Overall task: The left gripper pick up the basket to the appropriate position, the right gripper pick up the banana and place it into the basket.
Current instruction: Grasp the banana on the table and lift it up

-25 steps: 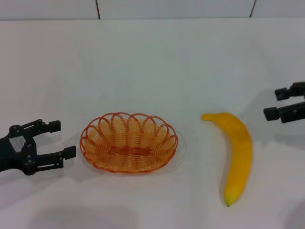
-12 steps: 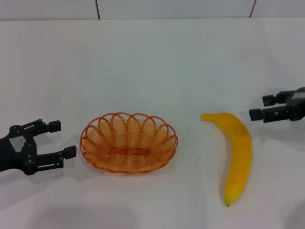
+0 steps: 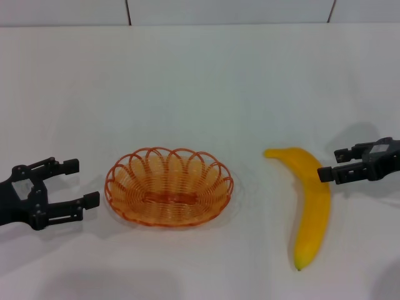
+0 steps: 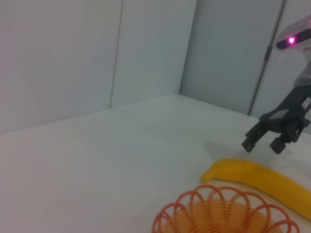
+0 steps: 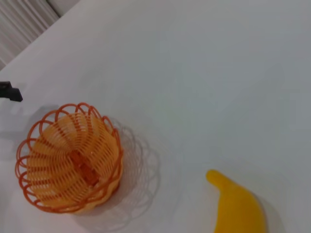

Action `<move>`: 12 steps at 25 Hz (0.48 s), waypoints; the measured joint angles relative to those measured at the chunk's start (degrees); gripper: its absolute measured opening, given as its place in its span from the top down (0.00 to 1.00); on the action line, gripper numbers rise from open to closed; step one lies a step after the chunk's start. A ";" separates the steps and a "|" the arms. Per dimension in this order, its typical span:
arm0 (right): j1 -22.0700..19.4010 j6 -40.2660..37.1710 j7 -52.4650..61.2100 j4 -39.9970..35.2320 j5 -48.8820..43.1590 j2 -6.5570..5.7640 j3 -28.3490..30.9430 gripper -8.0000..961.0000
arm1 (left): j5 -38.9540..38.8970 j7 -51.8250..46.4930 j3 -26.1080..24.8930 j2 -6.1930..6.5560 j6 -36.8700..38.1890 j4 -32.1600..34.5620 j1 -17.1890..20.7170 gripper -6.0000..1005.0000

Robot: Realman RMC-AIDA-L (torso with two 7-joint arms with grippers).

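Note:
The orange wire basket (image 3: 169,186) sits empty on the white table, left of centre; it also shows in the left wrist view (image 4: 226,213) and the right wrist view (image 5: 68,162). My left gripper (image 3: 84,182) is open, just left of the basket's rim, not touching it. The yellow banana (image 3: 309,203) lies at the right, curved, its far tip pointing left; it also shows in the left wrist view (image 4: 262,179) and the right wrist view (image 5: 238,206). My right gripper (image 3: 331,164) is open at the banana's right side near its far end; it also shows in the left wrist view (image 4: 265,138).
The white table (image 3: 200,81) runs back to a pale wall with panel seams. Nothing else lies on it besides the basket and banana.
My right gripper has moved left and down toward the banana's far end. The left gripper, the basket and the banana have not moved.

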 joint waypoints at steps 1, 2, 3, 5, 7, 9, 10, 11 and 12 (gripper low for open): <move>0.08 0.08 0.11 0.23 -0.09 -0.01 -0.20 0.09 | 0.03 0.00 0.00 0.00 0.00 0.01 -0.02 0.11; 0.12 0.12 0.18 0.39 -0.12 -0.02 -0.39 0.09 | 0.04 -0.01 0.00 0.00 0.00 0.02 -0.01 0.11; 0.14 0.15 0.24 0.43 -0.12 -0.02 -0.55 0.09 | 0.04 -0.02 0.00 0.00 0.01 0.02 -0.02 0.11; 0.17 0.26 0.30 0.65 -0.12 0.03 -0.91 0.09 | 0.04 -0.02 0.00 0.00 0.03 0.03 -0.02 0.11; 0.24 0.42 0.31 0.88 -0.14 0.06 -1.09 0.09 | 0.04 -0.02 0.00 0.00 0.04 0.03 -0.04 0.11; 0.30 0.48 0.32 0.99 -0.15 0.08 -1.14 0.09 | 0.04 -0.02 0.00 0.00 0.05 0.03 -0.07 0.11; 0.32 0.49 0.32 1.01 -0.15 0.09 -1.23 0.09 | 0.04 -0.02 0.00 0.00 0.06 0.02 -0.08 0.11; 0.32 0.57 0.33 1.05 -0.15 0.17 -1.92 0.09 | 0.04 -0.02 0.00 0.00 0.07 0.03 -0.08 0.11; 0.32 0.57 0.33 1.05 -0.15 0.17 -1.92 0.09 | 0.04 -0.02 0.00 0.00 0.07 0.03 -0.08 0.11</move>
